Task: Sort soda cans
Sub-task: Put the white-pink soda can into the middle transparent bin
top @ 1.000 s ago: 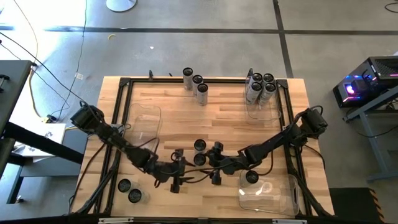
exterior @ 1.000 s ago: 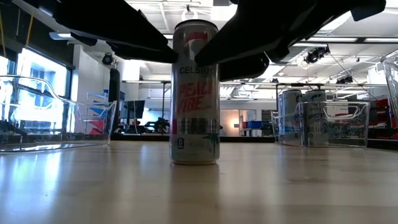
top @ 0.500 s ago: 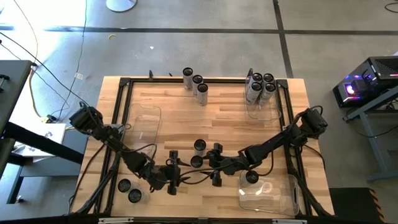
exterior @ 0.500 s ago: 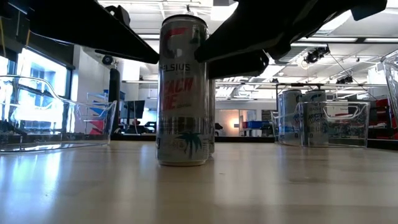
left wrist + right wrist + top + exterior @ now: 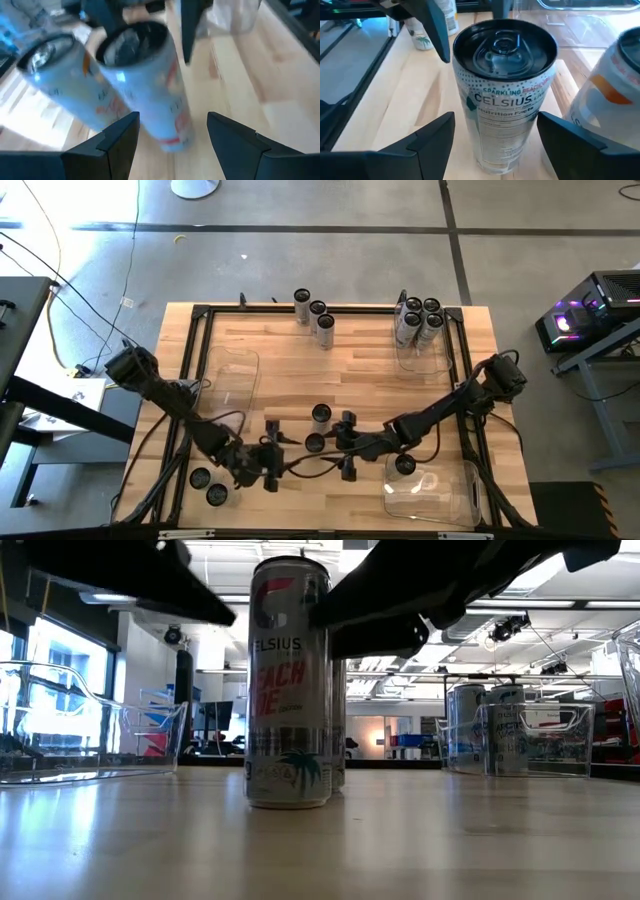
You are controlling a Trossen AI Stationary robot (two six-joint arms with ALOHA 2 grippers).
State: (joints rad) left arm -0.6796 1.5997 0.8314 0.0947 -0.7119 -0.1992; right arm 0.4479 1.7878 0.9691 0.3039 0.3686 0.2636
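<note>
I am working over a pale plank worktop (image 5: 360,375) ringed by a black frame, standing on a grey concrete floor (image 5: 300,240) trailing cables, while the low view is looking into a bright room with ceiling lights. My right jaws are straddling an upright soda can (image 5: 504,90) near the worktop's middle, just beside a second can (image 5: 320,415), though I cannot tell whether they are squeezing it. My left jaws are hanging open, empty, just short of that can.
</note>
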